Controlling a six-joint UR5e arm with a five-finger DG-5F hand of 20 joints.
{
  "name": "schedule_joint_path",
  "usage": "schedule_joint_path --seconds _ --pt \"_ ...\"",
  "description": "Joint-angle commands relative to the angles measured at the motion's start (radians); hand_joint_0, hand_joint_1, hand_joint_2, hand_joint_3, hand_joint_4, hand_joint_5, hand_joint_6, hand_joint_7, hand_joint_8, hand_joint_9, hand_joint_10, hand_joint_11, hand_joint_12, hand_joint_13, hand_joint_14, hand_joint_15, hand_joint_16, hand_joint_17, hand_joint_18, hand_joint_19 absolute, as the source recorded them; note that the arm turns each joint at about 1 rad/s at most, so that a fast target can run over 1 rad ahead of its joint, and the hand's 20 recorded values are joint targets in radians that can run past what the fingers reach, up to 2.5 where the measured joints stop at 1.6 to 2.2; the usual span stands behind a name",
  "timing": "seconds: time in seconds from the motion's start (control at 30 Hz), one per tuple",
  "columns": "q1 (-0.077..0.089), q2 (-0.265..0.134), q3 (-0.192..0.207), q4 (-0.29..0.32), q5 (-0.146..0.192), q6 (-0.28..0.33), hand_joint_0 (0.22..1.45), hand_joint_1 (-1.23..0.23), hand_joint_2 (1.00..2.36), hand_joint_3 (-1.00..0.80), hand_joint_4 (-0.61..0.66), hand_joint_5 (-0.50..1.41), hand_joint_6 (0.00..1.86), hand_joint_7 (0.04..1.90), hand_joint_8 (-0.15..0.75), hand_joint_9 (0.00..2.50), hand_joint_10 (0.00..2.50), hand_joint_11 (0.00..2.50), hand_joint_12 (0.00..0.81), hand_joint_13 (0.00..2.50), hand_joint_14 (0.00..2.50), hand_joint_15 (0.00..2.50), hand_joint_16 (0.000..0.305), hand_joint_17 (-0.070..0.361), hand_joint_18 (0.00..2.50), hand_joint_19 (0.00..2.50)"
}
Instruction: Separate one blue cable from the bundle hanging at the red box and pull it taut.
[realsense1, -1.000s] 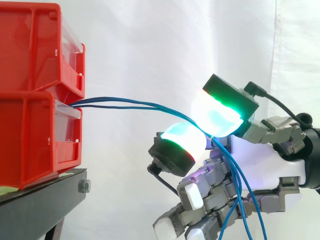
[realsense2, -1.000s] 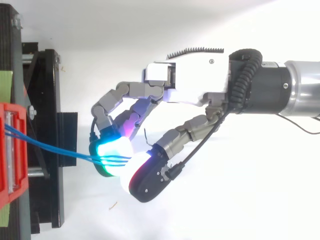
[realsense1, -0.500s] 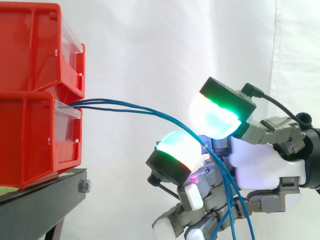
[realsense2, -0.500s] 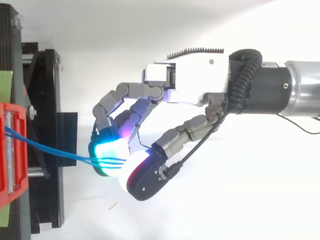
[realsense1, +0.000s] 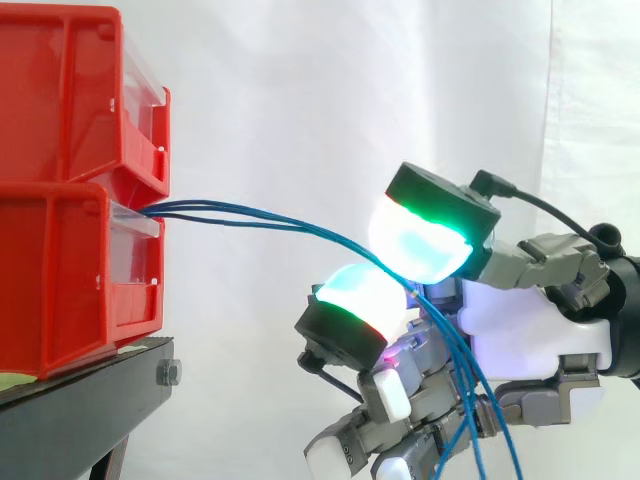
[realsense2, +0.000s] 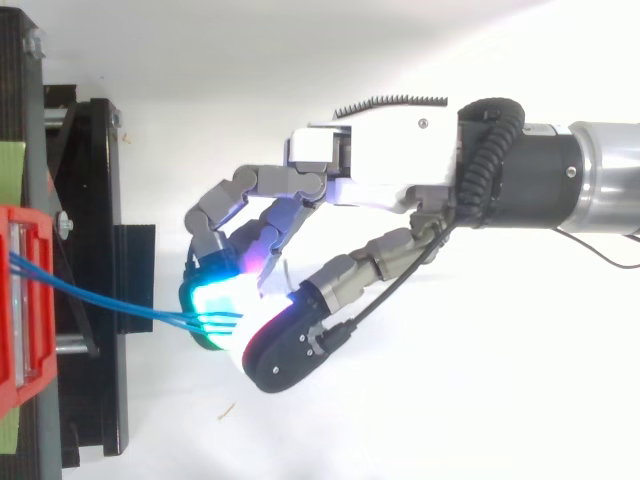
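Hand (realsense1: 530, 330) is at the lower right of the side view, fingers curled. Its glowing pads (realsense1: 420, 245) are closed from above and below on the blue cables (realsense1: 260, 215), so you're gripping the bundle, not one strand. At the pads in the top view you can count three blue strands side by side. Two red bins (realsense1: 60, 270) are stacked at the left edge. The cables come out at the front lip of the lower one and run right in a gentle curve, not straight. They pass between the pads, then drop along the palm to the frame bottom. One black stand (realsense1: 80, 410) carries the bins, lower left. One white curtain (realsense1: 300, 80) hangs behind.
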Motion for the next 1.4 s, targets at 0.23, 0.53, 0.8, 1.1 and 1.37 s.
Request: schedule_joint_path --seconds 0.23,0.53,0.8,1.1,1.37 --pt "0.001 0.000 0.000 0.000 0.000 -0.003 0.74 -0.92 1.02 -0.25 -0.16 -0.17 0.91 1.36 0.293 0.93 0.01 0.65 0.337 0.63 0.01 0.28 0.042 0.095 0.77 0.34" --pt "0.004 0.000 0.000 -0.002 0.002 -0.002 0.85 -0.95 1.00 -0.50 -0.33 -0.16 0.93 1.30 0.248 0.93 0.02 0.63 0.323 0.64 0.01 0.28 0.040 0.090 0.78 0.32" --pt "0.004 0.000 -0.001 -0.002 0.002 0.000 0.82 -0.97 1.00 -0.50 -0.35 -0.15 0.92 1.34 0.231 0.96 0.02 0.65 0.314 0.66 0.01 0.27 0.039 0.087 0.81 0.28" --pt "0.004 -0.002 -0.001 -0.002 0.002 0.000 0.85 -0.96 1.01 -0.38 -0.31 -0.16 0.92 1.52 0.225 0.93 0.02 0.62 0.313 0.65 0.01 0.30 0.038 0.087 0.74 0.36" --pt "0.003 0.000 -0.001 0.000 0.002 0.000 0.77 -0.89 1.01 -0.08 -0.13 -0.21 0.85 1.22 0.229 0.83 0.01 0.53 0.324 0.58 0.01 0.29 0.041 0.093 0.69 0.40"
